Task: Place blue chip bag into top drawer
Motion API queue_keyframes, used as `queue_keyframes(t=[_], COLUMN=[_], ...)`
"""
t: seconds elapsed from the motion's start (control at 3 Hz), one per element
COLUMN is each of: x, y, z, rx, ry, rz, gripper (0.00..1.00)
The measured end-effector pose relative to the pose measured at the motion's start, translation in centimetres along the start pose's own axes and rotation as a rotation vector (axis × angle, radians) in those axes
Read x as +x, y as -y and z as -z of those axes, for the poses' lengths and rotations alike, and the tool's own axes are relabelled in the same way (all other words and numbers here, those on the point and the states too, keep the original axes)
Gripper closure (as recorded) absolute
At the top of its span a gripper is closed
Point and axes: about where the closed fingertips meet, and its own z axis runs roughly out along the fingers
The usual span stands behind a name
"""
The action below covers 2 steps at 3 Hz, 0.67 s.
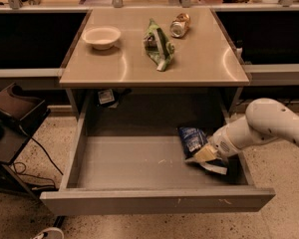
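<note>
The top drawer [114, 161] is pulled wide open below the table, its flat front panel [154, 201] nearest the camera. The blue chip bag [193, 139] lies inside the drawer at the right, dark blue with white print and a pale edge toward the front. My gripper [205, 154] reaches in from the right on the white arm [269, 126] and sits low in the drawer, right at the bag's front end, touching it.
On the tabletop [199, 59] stand a white bowl [101, 36], a green bag [158, 46] and a crushed gold can [180, 25]. A black chair [12, 116] with cables stands at the left. Dark shelves flank the table.
</note>
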Motion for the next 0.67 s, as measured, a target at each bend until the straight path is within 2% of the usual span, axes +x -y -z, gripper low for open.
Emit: queue_keyframes(t=[0.67], x=[0.0], y=[-0.01], z=[-0.01], rx=[0.0], ry=[0.0], rz=[0.0], gripper=[0.0])
